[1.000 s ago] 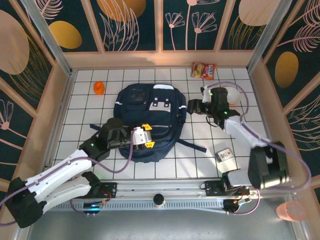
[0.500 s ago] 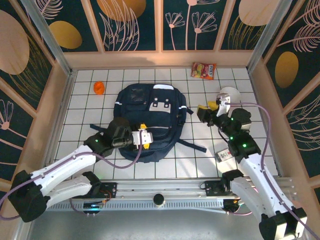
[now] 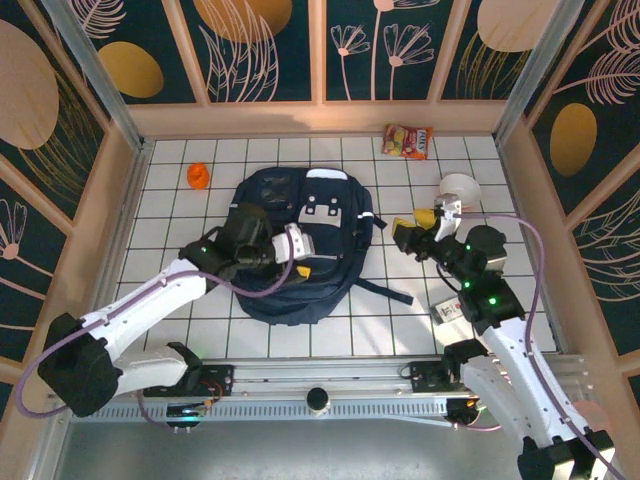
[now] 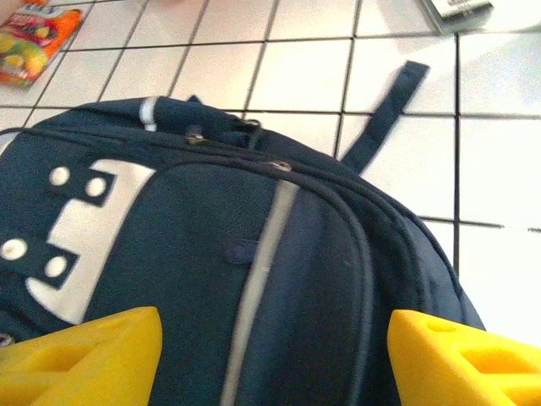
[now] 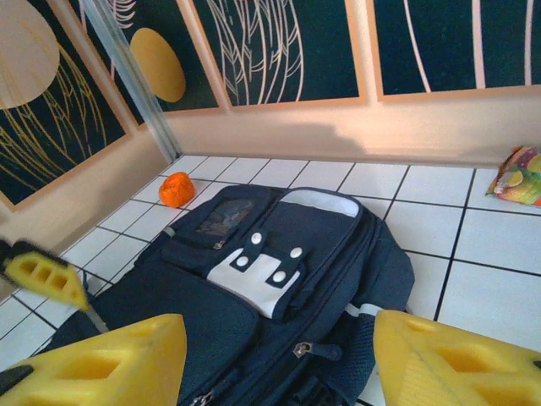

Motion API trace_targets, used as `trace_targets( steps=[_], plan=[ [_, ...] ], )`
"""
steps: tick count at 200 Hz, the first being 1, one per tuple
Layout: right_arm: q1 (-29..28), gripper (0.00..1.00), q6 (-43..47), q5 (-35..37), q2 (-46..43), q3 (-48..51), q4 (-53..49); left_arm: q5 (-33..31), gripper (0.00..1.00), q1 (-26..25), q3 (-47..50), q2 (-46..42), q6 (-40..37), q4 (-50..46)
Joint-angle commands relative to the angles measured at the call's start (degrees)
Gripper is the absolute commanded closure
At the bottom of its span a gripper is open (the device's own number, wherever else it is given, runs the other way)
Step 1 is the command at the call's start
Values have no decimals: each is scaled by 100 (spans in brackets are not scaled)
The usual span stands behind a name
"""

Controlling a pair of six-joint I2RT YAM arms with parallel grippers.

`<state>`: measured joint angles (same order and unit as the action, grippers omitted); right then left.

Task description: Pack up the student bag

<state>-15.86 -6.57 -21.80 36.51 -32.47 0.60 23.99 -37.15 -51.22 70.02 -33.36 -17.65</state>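
Now the left pincer (image 3: 297, 248) reaches low over the student bag (image 3: 268, 200), right pincer (image 3: 410, 228) beside it (both wide).

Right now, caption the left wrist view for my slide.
Left gripper, yellow jaws open, poised above the navy student bag; snack packet on white tiles beyond.

A: What colour is the student bag (image 3: 300, 240)?
B: Navy, with thin white trim lines and a white patch. The bench (image 3: 400, 330) is white tile gridded in dark lines.
A: And the rest?
B: An orange lump (image 3: 198, 176) and a red-and-yellow snack packet (image 3: 408, 141). The left end effector (image 4: 270, 355) and right end effector (image 5: 275, 364) have yellow fingers (image 4: 93, 355). The wall panels (image 3: 270, 50) show gold ovals and pale leaf outlines on dark blue
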Motion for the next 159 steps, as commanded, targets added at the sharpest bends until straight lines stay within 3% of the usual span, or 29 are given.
trace_targets(
  steps=[1, 41, 76, 118, 159],
  plan=[
    [-34, 38, -297, -183, -55, 85, 159, 348, 30, 167, -414, 192, 617, -986],
    [-40, 37, -683, -364, -171, 478, 801, -387, 21, 166, 99, -151, 1353, -722],
    [-40, 37, -714, -479, -118, 601, 915, -553, 21, 163, 248, 44, 399, -634],
    [-40, 36, -899, -509, -268, 756, 1220, -388, 21, 162, 288, 289, -557, -225],
    [-40, 36, -873, -605, -257, 777, 1252, -95, 22, 155, 329, 510, -1426, -393]
  ],
)
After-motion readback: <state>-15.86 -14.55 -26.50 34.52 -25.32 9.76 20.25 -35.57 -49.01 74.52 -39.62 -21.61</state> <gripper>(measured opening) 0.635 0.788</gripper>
